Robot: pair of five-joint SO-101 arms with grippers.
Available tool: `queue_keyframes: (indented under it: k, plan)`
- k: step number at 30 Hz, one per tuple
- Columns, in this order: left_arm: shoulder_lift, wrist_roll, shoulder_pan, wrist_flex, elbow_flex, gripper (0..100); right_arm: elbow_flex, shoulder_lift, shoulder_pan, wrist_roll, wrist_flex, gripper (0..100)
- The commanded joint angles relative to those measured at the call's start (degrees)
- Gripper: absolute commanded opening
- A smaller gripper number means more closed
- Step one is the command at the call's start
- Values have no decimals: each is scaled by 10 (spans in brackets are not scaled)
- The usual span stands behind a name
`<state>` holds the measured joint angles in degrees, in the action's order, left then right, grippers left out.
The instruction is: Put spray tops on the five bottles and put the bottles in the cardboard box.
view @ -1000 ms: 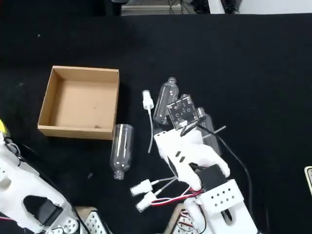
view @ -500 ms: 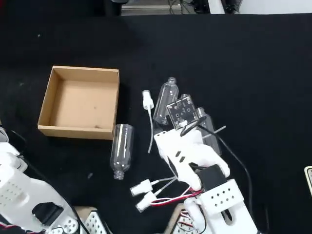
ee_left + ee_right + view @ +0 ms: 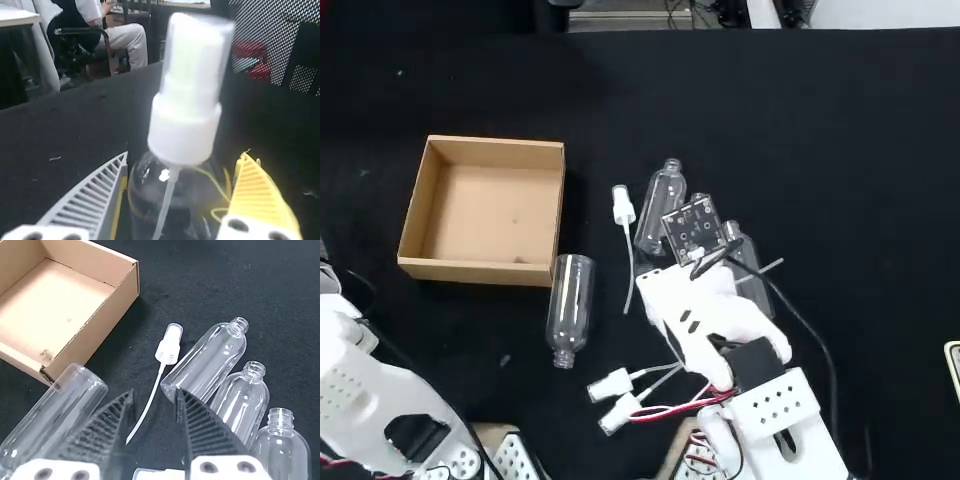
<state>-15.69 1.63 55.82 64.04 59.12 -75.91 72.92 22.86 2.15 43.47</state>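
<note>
My left gripper [image 3: 183, 161] is closing around a clear bottle [image 3: 148, 186] that carries a white spray top [image 3: 192, 90]. Its arm [image 3: 365, 395] sits at the table's front left corner. My right gripper [image 3: 155, 395] is mostly shut, hovering over the thin tube of a loose spray top [image 3: 169, 345], with three capless clear bottles [image 3: 210, 360] lying side by side next to it. Another capless bottle [image 3: 568, 303] lies just in front of the cardboard box [image 3: 412, 258], which has nothing inside. Two more spray tops [image 3: 612, 397] lie beside the right arm [image 3: 720, 320].
Black cloth covers the table [image 3: 820, 130]. Open cloth lies to the right and behind the bottles. The right arm's red and white wires [image 3: 670, 408] run close to the two loose spray tops.
The left arm has shifted a little to the left. The right arm and the loose bottles and tops have stayed put.
</note>
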Motion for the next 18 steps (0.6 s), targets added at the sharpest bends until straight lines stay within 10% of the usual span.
queue_keyframes:
  k: [1, 4, 18]
  plan:
    - [5, 0, -10, 0, -6, 195, 7, 17, -14, -3, -14, 103]
    - [5, 0, -15, 1, -6, 13, 7, 17, -14, -3, -14, 103]
    - [165, 49, -75, 94, 69, 29, 6, 17, -15, -3, -15, 103]
